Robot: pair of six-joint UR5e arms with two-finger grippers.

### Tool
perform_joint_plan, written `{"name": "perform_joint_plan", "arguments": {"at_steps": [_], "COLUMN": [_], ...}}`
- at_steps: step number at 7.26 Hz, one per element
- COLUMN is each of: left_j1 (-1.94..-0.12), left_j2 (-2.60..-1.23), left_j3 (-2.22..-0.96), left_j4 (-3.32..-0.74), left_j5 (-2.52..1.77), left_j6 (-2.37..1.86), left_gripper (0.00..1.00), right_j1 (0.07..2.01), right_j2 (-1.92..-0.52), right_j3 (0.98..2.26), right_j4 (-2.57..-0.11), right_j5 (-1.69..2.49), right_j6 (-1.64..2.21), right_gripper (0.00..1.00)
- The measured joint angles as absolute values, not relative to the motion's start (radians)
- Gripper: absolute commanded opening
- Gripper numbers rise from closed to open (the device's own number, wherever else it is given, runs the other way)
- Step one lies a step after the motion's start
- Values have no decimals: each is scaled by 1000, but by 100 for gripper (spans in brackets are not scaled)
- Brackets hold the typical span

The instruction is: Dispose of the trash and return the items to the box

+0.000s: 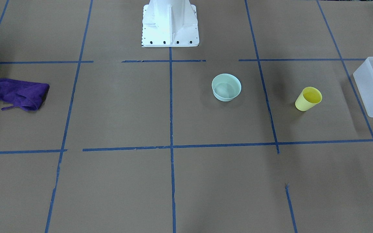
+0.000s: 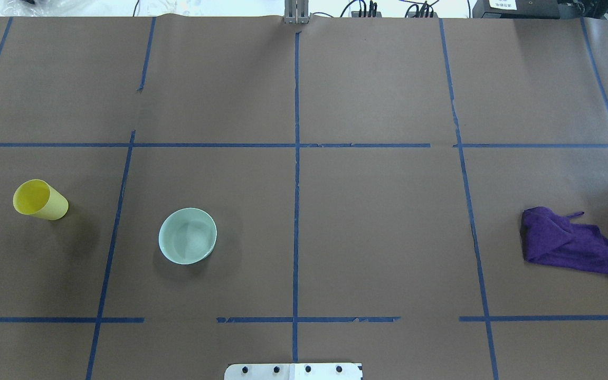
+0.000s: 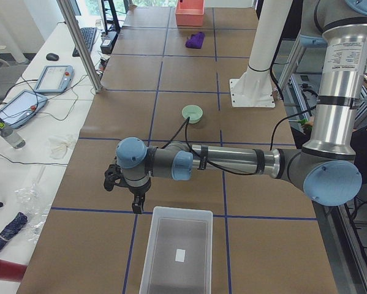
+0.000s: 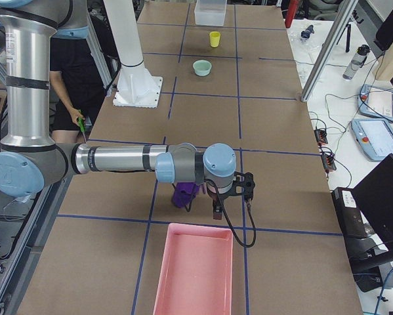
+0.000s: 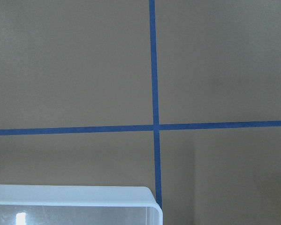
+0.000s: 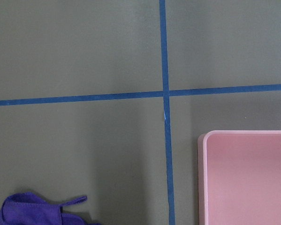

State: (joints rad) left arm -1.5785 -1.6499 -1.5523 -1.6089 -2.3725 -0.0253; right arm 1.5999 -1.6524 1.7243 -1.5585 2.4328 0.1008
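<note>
The yellow cup (image 1: 308, 98) stands upright on the table; it also shows in the overhead view (image 2: 40, 199). The frosted-white box (image 1: 372, 94) sits at the table's end beyond it, empty but for its label (image 3: 182, 210). My left gripper (image 3: 136, 205) hangs well above the table beside the box's near rim (image 5: 74, 194); it is open. My right gripper (image 4: 217, 211) hangs at the other end between a purple cloth (image 4: 183, 195) and a pink tray (image 4: 195, 269); it is open. Neither wrist view shows fingers.
A mint-green bowl (image 2: 187, 235) stands between the cup and the table's middle. The purple cloth (image 2: 573, 243) lies crumpled on my right side. The pink tray's corner (image 6: 248, 178) is in the right wrist view. The white robot base (image 1: 169, 24) is at the table's edge.
</note>
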Motion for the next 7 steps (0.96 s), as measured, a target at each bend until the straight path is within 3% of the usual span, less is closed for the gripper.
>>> {"name": "perform_joint_plan", "arguments": {"at_steps": [7], "left_j1": [-1466], "left_j2": [-1710], "left_j3": [-1695], "left_j4": [-1698], "left_j5": [-2383], "left_j6": [-48], "left_gripper": [100], "right_j1": [1615], "right_j2": [-1652], "right_j3": [1743], "right_j4": [-1557], "right_j5": [2439], "right_j6": [110], "right_gripper": [100]}}
